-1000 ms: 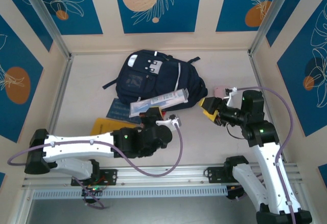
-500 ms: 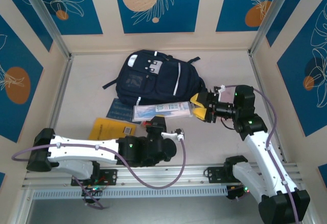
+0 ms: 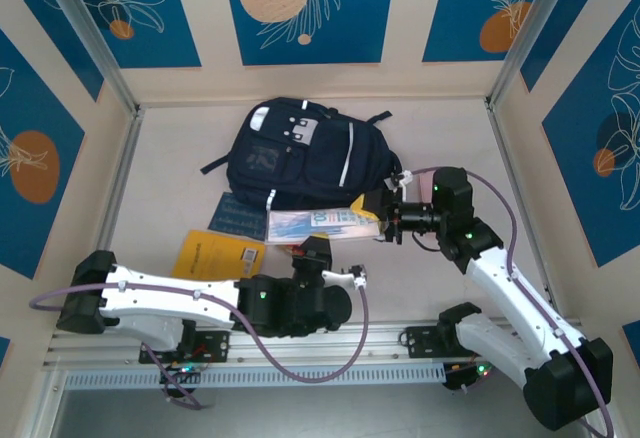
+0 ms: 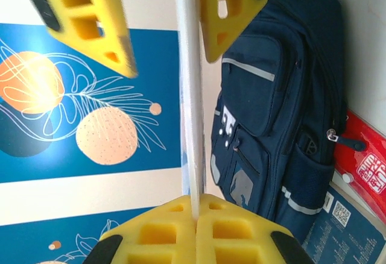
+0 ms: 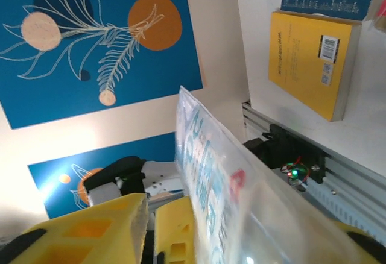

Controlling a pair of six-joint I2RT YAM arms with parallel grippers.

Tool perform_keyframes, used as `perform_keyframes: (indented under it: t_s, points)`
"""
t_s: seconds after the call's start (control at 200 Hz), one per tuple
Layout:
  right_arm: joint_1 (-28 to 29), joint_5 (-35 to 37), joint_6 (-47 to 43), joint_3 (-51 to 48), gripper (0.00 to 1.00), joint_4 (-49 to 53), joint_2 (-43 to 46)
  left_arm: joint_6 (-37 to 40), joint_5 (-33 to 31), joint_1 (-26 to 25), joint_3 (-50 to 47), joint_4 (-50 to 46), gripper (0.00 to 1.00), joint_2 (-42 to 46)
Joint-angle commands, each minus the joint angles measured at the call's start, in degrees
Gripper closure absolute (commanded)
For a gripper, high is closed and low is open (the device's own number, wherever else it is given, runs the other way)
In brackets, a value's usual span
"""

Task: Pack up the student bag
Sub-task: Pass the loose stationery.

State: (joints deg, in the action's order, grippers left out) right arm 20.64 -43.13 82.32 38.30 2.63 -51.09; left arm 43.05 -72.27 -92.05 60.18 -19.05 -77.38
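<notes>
The left gripper (image 3: 316, 246) is clamped on a thin clear pouch (image 3: 322, 223) with blue and white print. In the left wrist view its two yellow fingers (image 4: 163, 228) meet flush on the pouch's edge, and the pouch runs straight away from them as a narrow white line. From above, the pouch lies crosswise just beyond this gripper, held clear of the table.

The right gripper (image 3: 384, 220) sits at the pouch's right end, pointing along it toward the left gripper. Its fingers (image 4: 84, 23) stand apart, one on each side of the sheet. One is well off the sheet and the other is very close to it. Whether that nearer pad touches the plastic I cannot tell, because the edge there is blurred. In the right wrist view the pouch rises slantwise beside a yellow finger (image 5: 90, 234).

The bag (image 3: 300, 153) lies flat on the table just past the pouch, on the far side of both grippers and to the left of the right one. Its front pockets and pale stripes face up. Nothing grips it.

A yellow book (image 3: 220, 255) lies to the left of the left gripper. A dark blue booklet (image 3: 238, 216) lies between that book and the bag, against the bag's near edge. A red packet (image 4: 363, 158) shows beside the bag.
</notes>
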Motion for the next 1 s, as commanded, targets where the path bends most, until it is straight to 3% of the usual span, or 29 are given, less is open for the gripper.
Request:
perform_keyframes:
  t_s: [0.0, 0.255, 0.385, 0.62, 0.765, 0.995]
  points:
    - [0.9, 0.8, 0.7, -1.3, 0.64, -2.3, -0.3, 1.7, -2.4, -0.7, 1.8, 0.9, 1.0, -0.7]
    - [-0.4, 2.0, -1.4, -2.7, 0.88, 0.4, 1.4, 0.4, -2.1, -1.2, 1.7, -1.5, 1.0, -0.8]
    - [-3.3, 3.7, -2.6, -3.5, 0.92, 3.5, 4.2, -3.6, 0.2, -1.2, 2.1, -6.7, 0.65, -1.5]
    - [-10.7, 13.2, -17.9, -1.2, 0.92, 24.6, 12.1, -13.9, 7.6, 1.1, 4.1, -12.3, 0.48, -0.9]
    - [-13.4, 17.6, -25.8, -1.5, 0.92, 31.8, 13.8, -25.0, 18.0, 7.6, 9.4, -16.8, 0.37, 0.6]
    - [-13.9, 27.0, -33.7, -2.4, 0.93, 37.8, 15.5, -43.7, 41.0, 25.9, 22.5, -23.8, 0.25, -5.6]
